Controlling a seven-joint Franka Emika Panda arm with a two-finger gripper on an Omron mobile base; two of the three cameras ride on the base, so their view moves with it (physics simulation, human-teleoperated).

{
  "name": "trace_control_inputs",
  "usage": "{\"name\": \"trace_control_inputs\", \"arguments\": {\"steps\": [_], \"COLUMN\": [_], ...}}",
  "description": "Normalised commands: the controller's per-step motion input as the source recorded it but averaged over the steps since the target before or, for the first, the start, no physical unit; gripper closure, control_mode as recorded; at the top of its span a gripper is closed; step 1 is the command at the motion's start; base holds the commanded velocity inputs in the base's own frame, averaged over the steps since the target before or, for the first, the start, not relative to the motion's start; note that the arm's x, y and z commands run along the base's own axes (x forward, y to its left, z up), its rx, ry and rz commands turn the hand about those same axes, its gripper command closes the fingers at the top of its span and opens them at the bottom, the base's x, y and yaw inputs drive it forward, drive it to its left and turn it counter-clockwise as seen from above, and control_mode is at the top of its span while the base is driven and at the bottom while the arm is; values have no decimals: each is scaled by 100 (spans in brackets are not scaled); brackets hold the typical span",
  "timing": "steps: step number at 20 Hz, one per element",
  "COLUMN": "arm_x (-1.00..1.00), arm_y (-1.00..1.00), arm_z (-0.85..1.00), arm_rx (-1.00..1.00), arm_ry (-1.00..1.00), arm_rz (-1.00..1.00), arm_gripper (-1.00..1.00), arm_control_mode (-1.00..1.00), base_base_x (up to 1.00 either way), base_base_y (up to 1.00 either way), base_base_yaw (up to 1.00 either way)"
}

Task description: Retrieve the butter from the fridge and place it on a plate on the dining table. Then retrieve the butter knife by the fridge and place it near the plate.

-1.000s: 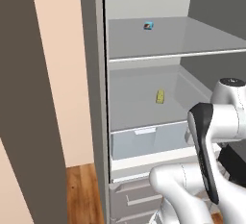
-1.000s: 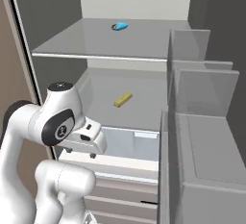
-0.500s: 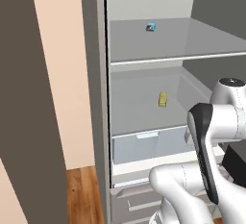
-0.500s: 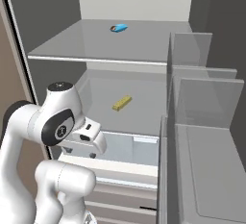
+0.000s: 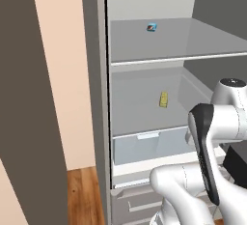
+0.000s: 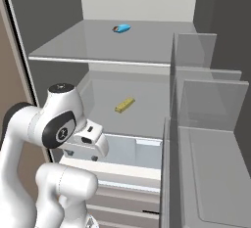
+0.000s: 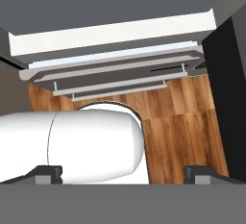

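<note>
The fridge [image 5: 94, 98] stands open in front of me. The butter [image 5: 164, 99], a small pale-yellow stick, lies on its lower shelf [image 6: 124, 105]. My gripper [image 6: 81, 155] hangs open and empty in front of the clear drawer [image 6: 132, 149], pointing down, below and nearer than the butter. In the hand view its fingertips [image 7: 46, 172] stand wide apart over my own white base and the wood floor. The plate, the dining table and the butter knife are out of view.
A small blue-and-red packet [image 5: 152, 27] sits on the upper shelf [image 6: 121, 28]. The fridge door with its clear bins [image 6: 206, 139] stands open at the right. Wood floor [image 7: 178, 122] lies below. A beige wall [image 5: 62, 74] flanks the fridge on the left.
Both base views have shifted a little, so the shelves sit slightly lower in the picture. The arm holds almost the same pose and the gripper stays open.
</note>
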Motion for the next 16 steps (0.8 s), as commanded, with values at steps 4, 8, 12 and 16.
{"name": "trace_control_inputs", "arguments": {"steps": [4,8,12,16], "arm_x": [0,0,0,0], "arm_y": [0,0,0,0], "arm_z": [0,0,0,0], "arm_rx": [0,0,0,0], "arm_ry": [0,0,0,0], "arm_rz": [0,0,0,0], "arm_gripper": [-100,-100,-100,-100], "arm_control_mode": [-100,-100,100,100], "base_base_x": [0,0,2,49], "base_base_y": [0,0,0,8], "base_base_yaw": [0,0,0,0]}}
